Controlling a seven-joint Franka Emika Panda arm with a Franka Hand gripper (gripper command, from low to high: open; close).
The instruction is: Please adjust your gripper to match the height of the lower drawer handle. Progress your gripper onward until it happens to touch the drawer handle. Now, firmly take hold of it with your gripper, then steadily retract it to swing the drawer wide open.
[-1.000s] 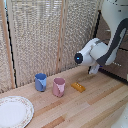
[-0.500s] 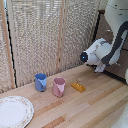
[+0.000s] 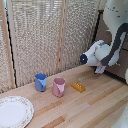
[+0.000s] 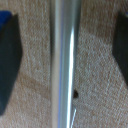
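In the wrist view the lower drawer handle (image 4: 65,65), a thin silvery bar, runs between my two dark fingers (image 4: 9,60). My gripper (image 4: 64,55) is open, with a gap between the bar and each finger. The brown drawer front (image 4: 95,75) fills the background close behind the bar. In the exterior view my white and grey arm (image 3: 102,52) reaches to the dark brown drawer fronts (image 3: 119,71) at the exterior view's right. The fingertips and handle are hidden there by the arm.
A wooden counter (image 3: 95,102) carries a blue cup (image 3: 40,81), a pink cup (image 3: 58,86), a small orange block (image 3: 78,86) and a white plate (image 3: 13,111). A woven screen (image 3: 45,35) stands behind them.
The arm has moved slightly towards the exterior view's right, closer to the drawer fronts. The cups, block and plate have not moved.
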